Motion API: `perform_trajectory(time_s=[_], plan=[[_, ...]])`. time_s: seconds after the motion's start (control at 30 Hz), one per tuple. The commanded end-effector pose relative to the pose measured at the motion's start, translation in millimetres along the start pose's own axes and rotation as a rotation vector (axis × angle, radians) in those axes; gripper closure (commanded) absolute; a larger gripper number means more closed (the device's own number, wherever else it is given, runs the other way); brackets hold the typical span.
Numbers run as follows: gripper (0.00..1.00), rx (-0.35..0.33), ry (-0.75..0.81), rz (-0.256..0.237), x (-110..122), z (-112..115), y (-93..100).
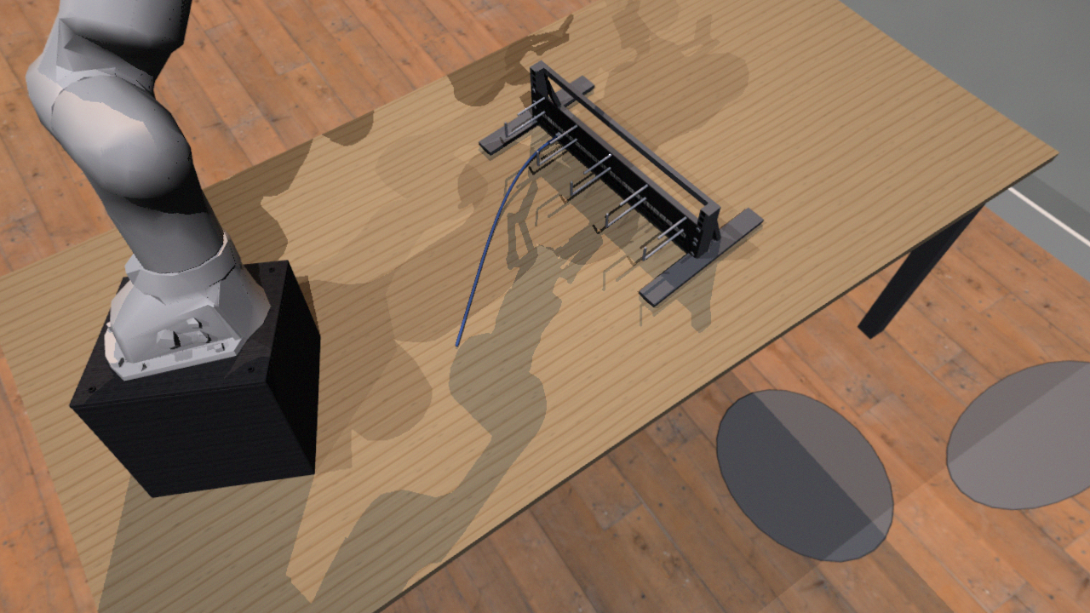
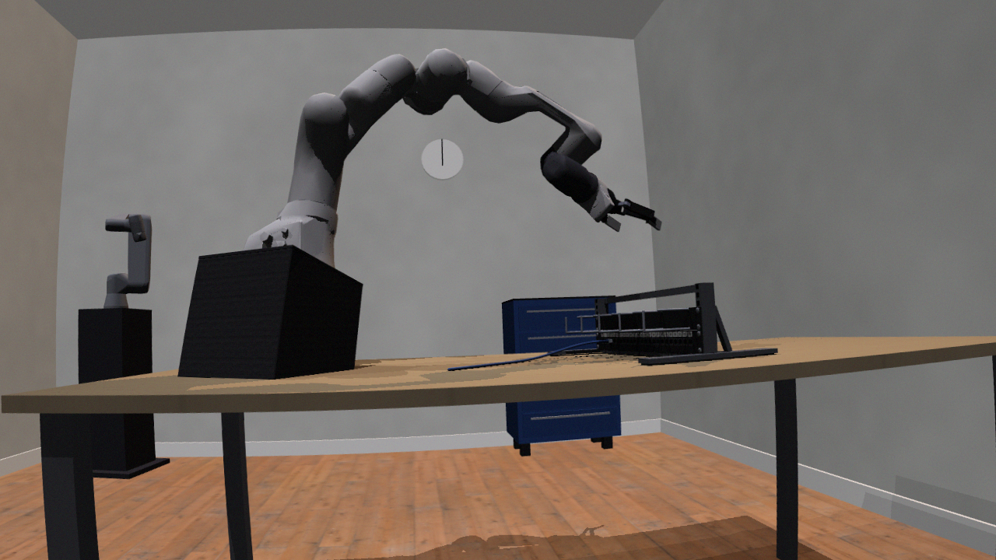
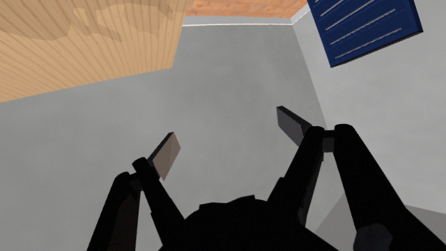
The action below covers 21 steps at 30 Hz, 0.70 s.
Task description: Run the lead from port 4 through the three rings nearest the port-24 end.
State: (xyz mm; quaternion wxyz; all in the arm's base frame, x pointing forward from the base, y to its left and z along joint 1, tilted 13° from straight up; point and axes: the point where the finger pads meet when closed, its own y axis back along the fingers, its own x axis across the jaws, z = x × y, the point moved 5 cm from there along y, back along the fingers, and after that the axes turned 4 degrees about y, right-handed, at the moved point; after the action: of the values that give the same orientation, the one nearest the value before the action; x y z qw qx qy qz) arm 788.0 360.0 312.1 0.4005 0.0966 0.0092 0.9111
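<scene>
The black rack [image 1: 624, 186] stands on the table at the far right, with its patch panel and a row of metal rings [image 1: 610, 217] along its front. It also shows in the exterior view [image 2: 654, 327]. The blue lead [image 1: 495, 228] runs from a port near the rack's left end and lies in a curve on the table, its free end [image 1: 457, 344] toward my base. It passes through no ring that I can see. My gripper [image 2: 633, 217] is open and empty, high above the rack. In the wrist view the gripper [image 3: 228, 134] faces wall and floor.
The robot's black base block [image 1: 202, 380] stands at the table's near left. A blue cabinet [image 2: 557, 376] stands on the floor behind the table. The table's right edge lies well beyond the rack's foot [image 1: 701, 255].
</scene>
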Motion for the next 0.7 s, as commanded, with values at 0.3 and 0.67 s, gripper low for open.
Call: perform_trajectory(time_s=[0.3,0.67], plan=[[0.0,0.437,0.203,0.13,-23.3,-91.3,169.8],[0.0,1.164,0.556,0.342,-38.1,-191.7,331.5]])
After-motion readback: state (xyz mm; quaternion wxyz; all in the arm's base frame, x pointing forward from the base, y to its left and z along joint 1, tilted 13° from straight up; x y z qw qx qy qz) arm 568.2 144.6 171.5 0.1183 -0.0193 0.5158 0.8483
